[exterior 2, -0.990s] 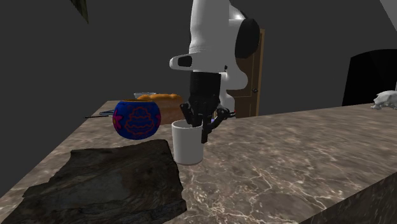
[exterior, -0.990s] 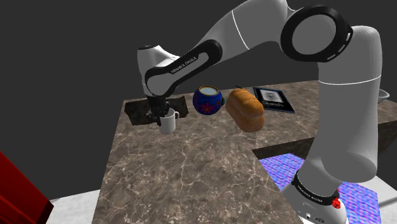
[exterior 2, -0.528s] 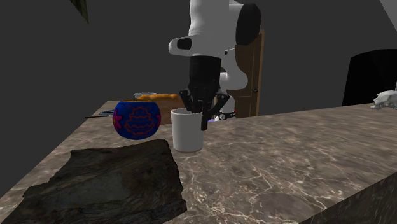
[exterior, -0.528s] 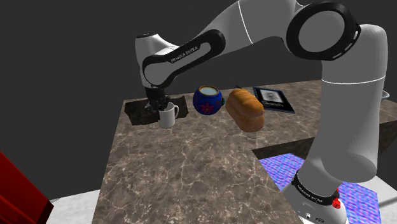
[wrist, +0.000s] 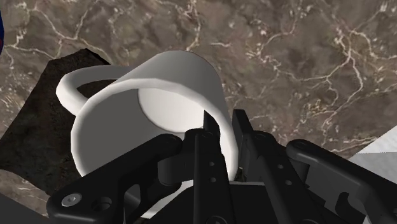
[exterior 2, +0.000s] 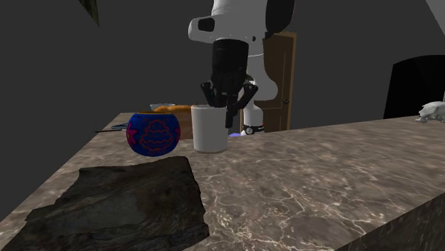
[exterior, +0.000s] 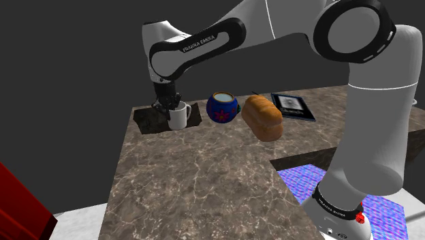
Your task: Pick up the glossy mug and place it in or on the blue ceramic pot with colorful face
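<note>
The mug [exterior: 180, 116] [exterior 2: 209, 130] [wrist: 153, 108] is plain white and smooth, with straight sides and a loop handle [wrist: 71, 89]. No print on it that I can see. It's upright and sits near the blue pot [exterior: 223, 107] [exterior 2: 151, 135], on the pot's left in the shoulder view, not touching it. The gripper [exterior: 166, 107] [exterior 2: 227, 107] [wrist: 221, 128] comes straight down and is clamped on the mug's wall at the rim, one finger inside and one outside. From the wrist view the mug looks to hang a bit above the counter [exterior: 204, 177], though I can't be sure.

The pot is round and deep blue with a red pattern and a pale inside. A strip of brown marble counter lies between pot and mug. A loaf of bread [exterior: 263, 117] is just beside the pot on its far side from the mug, with a dark book [exterior: 293, 106] past that. A rough dark slab [exterior: 144, 120] [exterior 2: 128, 207] lies on the mug's side, further from the pot.
</note>
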`<state>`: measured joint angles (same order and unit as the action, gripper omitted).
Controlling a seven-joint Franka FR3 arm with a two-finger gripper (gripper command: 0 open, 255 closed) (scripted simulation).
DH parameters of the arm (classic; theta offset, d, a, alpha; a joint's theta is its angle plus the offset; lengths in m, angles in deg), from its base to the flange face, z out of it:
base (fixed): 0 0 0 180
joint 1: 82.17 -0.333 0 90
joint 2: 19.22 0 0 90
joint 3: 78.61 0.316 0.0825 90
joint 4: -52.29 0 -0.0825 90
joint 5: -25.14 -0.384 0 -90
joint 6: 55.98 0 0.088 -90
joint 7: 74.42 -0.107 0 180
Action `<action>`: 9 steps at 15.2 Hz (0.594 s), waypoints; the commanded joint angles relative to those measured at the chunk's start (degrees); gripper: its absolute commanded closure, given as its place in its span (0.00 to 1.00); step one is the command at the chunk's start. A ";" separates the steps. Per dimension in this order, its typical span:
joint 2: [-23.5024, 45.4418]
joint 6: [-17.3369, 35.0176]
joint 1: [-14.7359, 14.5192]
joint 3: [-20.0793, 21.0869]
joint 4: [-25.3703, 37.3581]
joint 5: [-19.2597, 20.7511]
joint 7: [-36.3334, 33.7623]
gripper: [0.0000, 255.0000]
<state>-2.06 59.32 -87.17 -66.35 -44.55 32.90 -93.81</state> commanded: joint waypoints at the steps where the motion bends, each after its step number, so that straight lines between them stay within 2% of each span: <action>1: -0.32 -1.37 -0.04 0.07 1.05 -0.14 0.10 1.00; 9: -1.37 -7.10 -0.10 0.23 5.78 -0.60 0.67 1.00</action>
<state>-3.36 52.88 -87.30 -66.11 -39.37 32.35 -93.25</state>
